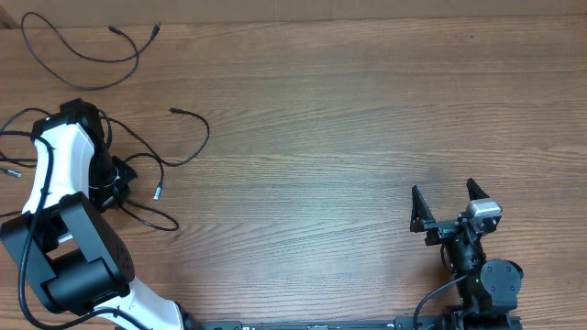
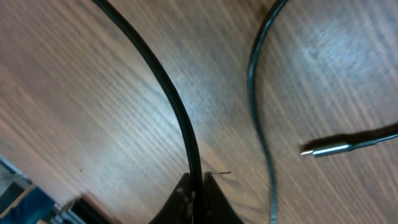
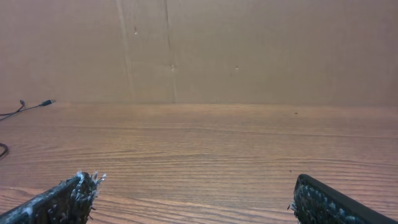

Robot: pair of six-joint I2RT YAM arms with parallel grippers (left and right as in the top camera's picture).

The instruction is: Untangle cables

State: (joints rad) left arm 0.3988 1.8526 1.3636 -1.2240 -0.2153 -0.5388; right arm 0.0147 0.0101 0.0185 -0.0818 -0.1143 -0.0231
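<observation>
Thin black cables (image 1: 174,156) lie tangled in loose loops at the table's left, under and around my left arm. One separate cable (image 1: 87,57) curls at the far left back. My left gripper (image 1: 117,179) is just above the tangle; in its wrist view the jaws (image 2: 196,190) are shut on a black cable (image 2: 163,81) that runs up and left from them. A second strand (image 2: 252,81) and a metal plug end (image 2: 323,149) lie beside it. My right gripper (image 1: 449,206) is open and empty at the front right, its fingers (image 3: 193,199) spread over bare wood.
The wooden table (image 1: 367,119) stretches between the arms. A brown cardboard wall (image 3: 199,50) stands at the back edge. A cable's plug end (image 3: 43,102) shows far left in the right wrist view.
</observation>
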